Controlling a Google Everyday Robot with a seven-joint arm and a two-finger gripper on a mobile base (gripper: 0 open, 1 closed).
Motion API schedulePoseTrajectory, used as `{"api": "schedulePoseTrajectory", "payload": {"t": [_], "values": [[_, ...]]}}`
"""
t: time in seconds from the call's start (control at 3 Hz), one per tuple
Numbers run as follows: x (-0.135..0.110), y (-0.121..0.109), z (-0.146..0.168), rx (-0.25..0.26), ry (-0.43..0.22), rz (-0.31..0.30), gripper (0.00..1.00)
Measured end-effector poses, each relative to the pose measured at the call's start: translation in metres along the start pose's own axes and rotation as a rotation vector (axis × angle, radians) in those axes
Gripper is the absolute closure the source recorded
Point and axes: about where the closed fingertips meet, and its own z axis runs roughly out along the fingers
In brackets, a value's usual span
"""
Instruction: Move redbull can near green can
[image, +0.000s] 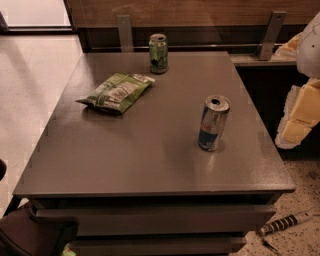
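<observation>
The redbull can (214, 123) stands upright on the grey table's (150, 160) right front, well apart from the green can (158, 53) at the far edge. My gripper (296, 125) hangs beyond the table's right side; it is spread open.

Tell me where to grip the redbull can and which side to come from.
Likely best: grip the redbull can across its slim body at mid-height, jaws level, coming from the near edge of the table. It stands upright and alone on that side; the green can and snack bag lie farther back left. The gripper is in view at the right edge.
</observation>
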Motion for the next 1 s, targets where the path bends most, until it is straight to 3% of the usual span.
{"api": "schedulePoseTrajectory", "payload": {"t": [0.67,1.0], "values": [[-0.0005,-0.0007,0.0004,0.008,-0.019,0.013,0.00],[0.0001,-0.0025,0.0042,0.018,-0.081,0.058,0.00]]}}
